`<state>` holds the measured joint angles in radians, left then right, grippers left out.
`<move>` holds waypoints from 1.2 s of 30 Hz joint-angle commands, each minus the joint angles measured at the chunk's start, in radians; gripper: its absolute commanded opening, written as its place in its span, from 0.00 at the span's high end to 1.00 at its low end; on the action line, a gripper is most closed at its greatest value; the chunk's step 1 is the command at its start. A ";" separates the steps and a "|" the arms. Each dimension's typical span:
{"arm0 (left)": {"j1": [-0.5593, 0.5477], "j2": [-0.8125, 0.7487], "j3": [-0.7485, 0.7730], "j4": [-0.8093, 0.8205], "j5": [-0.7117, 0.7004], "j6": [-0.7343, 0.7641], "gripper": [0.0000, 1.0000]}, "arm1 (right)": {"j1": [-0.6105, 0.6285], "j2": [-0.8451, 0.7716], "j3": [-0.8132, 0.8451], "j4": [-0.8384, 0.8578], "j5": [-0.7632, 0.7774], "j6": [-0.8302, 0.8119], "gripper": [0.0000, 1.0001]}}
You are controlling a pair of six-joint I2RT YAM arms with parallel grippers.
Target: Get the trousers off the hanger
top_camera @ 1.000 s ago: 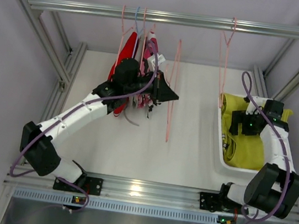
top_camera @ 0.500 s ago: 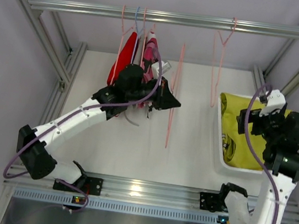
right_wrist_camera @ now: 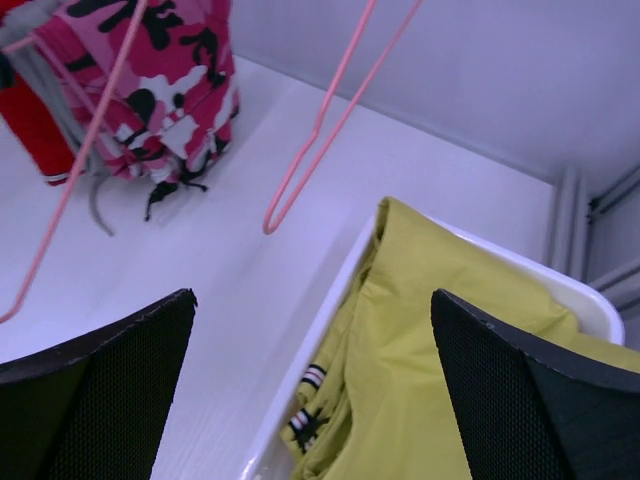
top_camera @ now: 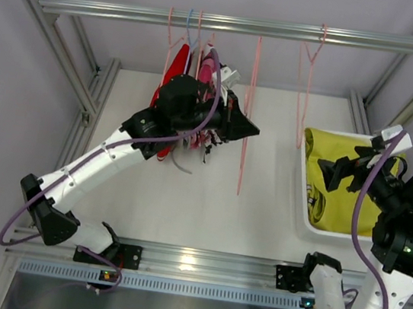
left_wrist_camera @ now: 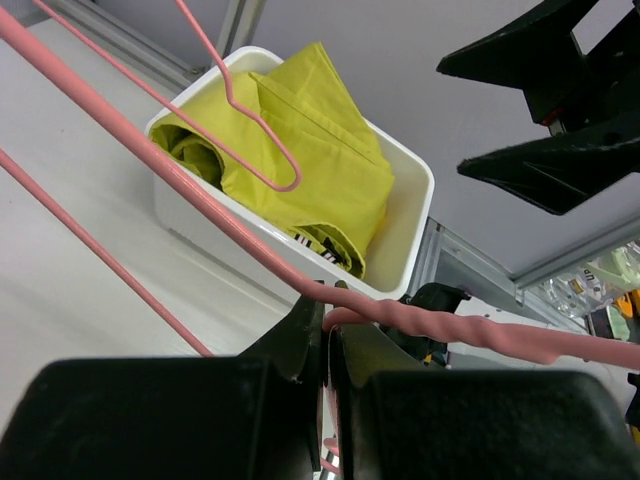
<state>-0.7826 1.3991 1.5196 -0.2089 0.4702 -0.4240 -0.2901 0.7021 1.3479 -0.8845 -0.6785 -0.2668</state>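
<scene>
Up at the rail (top_camera: 247,27), my left gripper (top_camera: 250,130) has raised the bare pink hanger (top_camera: 241,167) it pinches, while the right gripper (top_camera: 328,174), jaws apart, has lifted off the yellow trousers (top_camera: 338,200) lying in the white bin (top_camera: 301,206), so I judge them freed.

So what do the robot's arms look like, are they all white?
Not all white. The left arm and right arm are white tubes with chunky black joints, each trailing a purple cable. The fingers are black pointed wedges with finely dotted pads.
</scene>
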 commanded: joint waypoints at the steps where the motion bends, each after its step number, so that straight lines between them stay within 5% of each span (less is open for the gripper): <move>1: -0.003 0.037 0.080 0.019 -0.044 0.021 1.00 | 0.000 0.036 0.065 -0.042 -0.195 0.072 0.01; 9: -0.038 0.123 0.162 0.045 -0.119 -0.142 1.00 | 0.020 -0.041 -0.120 0.411 -0.467 0.440 0.18; 12: -0.040 0.144 0.172 0.055 -0.133 -0.278 1.00 | 0.087 -0.013 -0.133 0.406 -0.457 0.439 0.23; 23: -0.075 0.182 0.203 0.054 -0.179 -0.374 1.00 | 0.698 0.166 -0.076 0.301 0.095 0.179 0.30; 31: -0.080 0.181 0.218 0.039 -0.180 -0.380 1.00 | 0.758 0.255 -0.067 0.361 0.217 0.221 0.37; 36: -0.080 0.169 0.206 0.031 -0.191 -0.386 1.00 | 0.767 0.267 -0.073 0.410 0.131 0.251 0.58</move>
<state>-0.8558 1.5822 1.6909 -0.2218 0.2722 -0.7902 0.4564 0.9756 1.2465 -0.5770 -0.5282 -0.0315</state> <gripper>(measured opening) 0.053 0.451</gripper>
